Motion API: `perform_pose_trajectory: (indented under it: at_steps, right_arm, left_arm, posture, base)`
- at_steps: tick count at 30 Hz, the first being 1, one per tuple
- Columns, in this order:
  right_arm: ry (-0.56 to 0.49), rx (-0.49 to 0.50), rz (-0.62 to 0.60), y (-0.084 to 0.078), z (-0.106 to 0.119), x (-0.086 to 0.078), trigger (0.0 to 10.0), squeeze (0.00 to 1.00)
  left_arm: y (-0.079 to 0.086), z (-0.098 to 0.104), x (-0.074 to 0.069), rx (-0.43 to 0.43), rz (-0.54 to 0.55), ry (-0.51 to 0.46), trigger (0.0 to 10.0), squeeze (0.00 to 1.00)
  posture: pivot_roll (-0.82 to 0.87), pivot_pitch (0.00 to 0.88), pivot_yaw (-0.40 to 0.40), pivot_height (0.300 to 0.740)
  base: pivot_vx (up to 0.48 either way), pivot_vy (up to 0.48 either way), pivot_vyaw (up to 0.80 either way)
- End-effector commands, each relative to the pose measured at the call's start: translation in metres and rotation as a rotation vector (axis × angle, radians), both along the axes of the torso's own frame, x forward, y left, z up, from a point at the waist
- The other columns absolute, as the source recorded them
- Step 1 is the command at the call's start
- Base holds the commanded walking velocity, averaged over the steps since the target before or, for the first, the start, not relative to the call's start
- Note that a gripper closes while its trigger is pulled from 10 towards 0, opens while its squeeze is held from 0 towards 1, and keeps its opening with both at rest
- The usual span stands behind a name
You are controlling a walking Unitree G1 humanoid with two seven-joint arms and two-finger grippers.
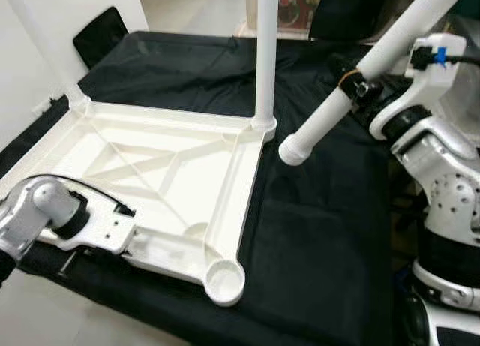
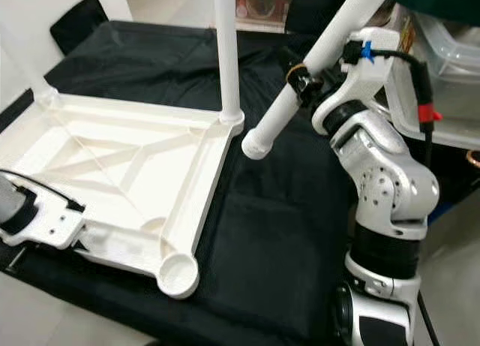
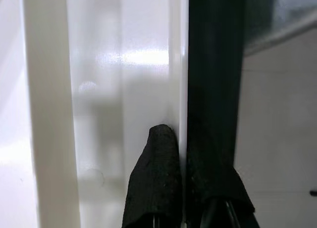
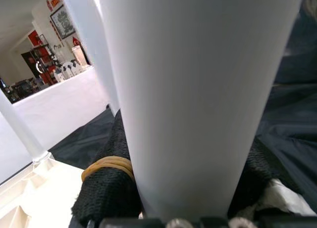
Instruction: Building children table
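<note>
The white plastic table top (image 1: 161,173) lay upside down on a black cloth (image 1: 322,233), its ribbed underside up, so that the corner sockets faced upward and could take legs. One leg (image 1: 265,53) already stood upright in the far right corner, another stood in the far left corner (image 1: 45,53), and the near right socket (image 1: 224,277) was open, probably the next to be filled. The left hand (image 3: 183,188) was closed on the near edge of the table top, one black finger on each side of the thin rim, most likely to keep the piece from sliding or tipping while a leg was pushed in. The right hand (image 2: 304,79) gripped a loose leg (image 1: 352,87) around the middle, its fingers (image 4: 106,183) wrapped tight on the tube, one of them bound with a rubber band (image 4: 106,164). That leg hung tilted in the air, its collared lower end just beside the seated far right leg and well apart from the open socket, so it needed to come nearer and turn upright before it could drop in. The cloth covered the whole work surface and lay in soft folds; behind it were a pale wall, a framed picture (image 4: 63,21) and shelves (image 4: 34,65) further back in the room
</note>
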State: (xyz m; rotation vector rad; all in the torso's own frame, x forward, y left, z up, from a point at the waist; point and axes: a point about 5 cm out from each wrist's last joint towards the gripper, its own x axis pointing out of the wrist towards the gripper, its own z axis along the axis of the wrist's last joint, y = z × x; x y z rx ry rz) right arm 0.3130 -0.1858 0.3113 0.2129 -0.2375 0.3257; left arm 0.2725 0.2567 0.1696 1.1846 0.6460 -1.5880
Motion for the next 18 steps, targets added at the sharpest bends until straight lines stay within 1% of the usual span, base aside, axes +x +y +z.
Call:
perform_pose_trajectory:
  at_steps: [1, 2, 3, 4, 5, 6, 7, 8, 10, 12, 13, 14, 15, 16, 17, 18]
  right_arm:
    - [-0.001, 0.000, 0.032, 0.006, 0.001, -0.001, 10.0, 0.00]
    - [-0.001, -0.001, 0.036, 0.006, 0.001, 0.000, 10.0, 0.00]
    - [-0.001, -0.001, 0.036, 0.006, 0.001, 0.000, 10.0, 0.00]
    - [0.000, -0.001, 0.040, 0.007, 0.001, 0.000, 10.0, 0.00]
    - [-0.001, -0.001, 0.042, 0.007, 0.001, 0.000, 10.0, 0.00]
    - [-0.001, -0.001, 0.044, 0.008, 0.001, 0.000, 10.0, 0.00]
    - [-0.001, -0.001, 0.044, 0.008, 0.001, 0.000, 10.0, 0.00]
    - [-0.003, -0.001, 0.047, 0.008, 0.001, -0.001, 10.0, 0.00]
    - [-0.003, -0.007, 0.062, 0.009, 0.001, -0.001, 10.0, 0.00]
    - [-0.005, -0.010, 0.086, 0.012, 0.001, -0.003, 10.0, 0.00]
    - [-0.006, -0.015, 0.107, 0.013, 0.000, -0.004, 10.0, 0.00]
    - [-0.006, -0.015, 0.107, 0.013, 0.000, -0.004, 10.0, 0.00]
    - [-0.006, -0.020, 0.124, 0.014, -0.001, -0.005, 10.0, 0.00]
    - [-0.010, -0.030, 0.149, 0.016, -0.001, -0.007, 10.0, 0.00]
    - [-0.010, -0.030, 0.149, 0.016, -0.001, -0.007, 10.0, 0.00]
    - [-0.013, -0.038, 0.165, 0.017, -0.002, -0.007, 10.0, 0.00]
  left_arm:
    - [0.013, 0.001, -0.003, 0.060, 0.019, -0.001, 2.5, 0.00]
    - [0.013, -0.001, -0.002, 0.061, 0.028, -0.025, 10.0, 0.06]
    - [0.013, -0.001, -0.002, 0.061, 0.028, -0.025, 10.0, 0.06]
    - [0.014, -0.003, -0.001, 0.070, 0.045, -0.025, 10.0, 0.95]
    - [0.013, -0.005, 0.001, 0.072, 0.054, -0.042, 10.0, 1.00]
    - [0.012, -0.005, 0.004, 0.068, 0.059, -0.081, 10.0, 1.00]
    - [0.012, -0.005, 0.004, 0.068, 0.059, -0.081, 10.0, 1.00]
    - [0.012, -0.004, 0.006, 0.070, 0.064, -0.105, 10.0, 1.00]
    - [0.009, 0.000, 0.011, 0.047, 0.084, -0.134, 10.0, 1.00]
    - [0.001, 0.010, 0.011, -0.038, 0.108, -0.144, 10.0, 1.00]
    - [-0.010, 0.021, 0.009, -0.161, 0.128, -0.132, 10.0, 1.00]
    - [-0.010, 0.021, 0.009, -0.161, 0.128, -0.132, 10.0, 1.00]
    - [-0.019, 0.031, 0.006, -0.264, 0.135, -0.113, 10.0, 1.00]
    - [-0.031, 0.047, -0.001, -0.424, 0.137, -0.081, 10.0, 1.00]
    - [-0.031, 0.047, -0.001, -0.424, 0.137, -0.081, 10.0, 1.00]
    - [-0.038, 0.058, -0.007, -0.524, 0.128, -0.048, 10.0, 1.00]
  posture:
    - [-0.09, 0.152, 0.017, 0.740]
    - [-0.09, 0.152, 0.017, 0.740]
    - [-0.09, 0.152, 0.017, 0.740]
    - [-0.09, 0.151, 0.016, 0.740]
    - [-0.09, 0.150, 0.017, 0.740]
    - [-0.09, 0.150, 0.016, 0.740]
    - [-0.09, 0.150, 0.016, 0.740]
    - [-0.09, 0.149, 0.017, 0.740]
    - [-0.10, 0.148, 0.018, 0.740]
    - [-0.10, 0.150, 0.021, 0.740]
    - [-0.10, 0.150, 0.020, 0.740]
    - [-0.10, 0.150, 0.020, 0.740]
    - [-0.10, 0.148, 0.020, 0.740]
    - [-0.10, 0.146, 0.018, 0.740]
    - [-0.10, 0.146, 0.018, 0.740]
    - [-0.10, 0.146, 0.018, 0.740]
  base:
    - [0.000, 0.000, 0.00]
    - [0.000, 0.000, 0.00]
    - [0.000, 0.000, 0.00]
    - [0.000, 0.000, 0.00]
    - [0.000, 0.000, 0.00]
    - [0.000, 0.000, 0.00]
    - [0.000, 0.000, 0.00]
    - [0.000, 0.000, 0.00]
    - [0.000, 0.000, 0.00]
    - [0.000, 0.000, 0.00]
    - [0.000, 0.000, 0.00]
    - [0.000, 0.000, 0.00]
    - [0.000, 0.000, 0.00]
    - [0.000, 0.000, 0.00]
    - [0.000, 0.000, 0.00]
    - [0.000, 0.000, 0.00]
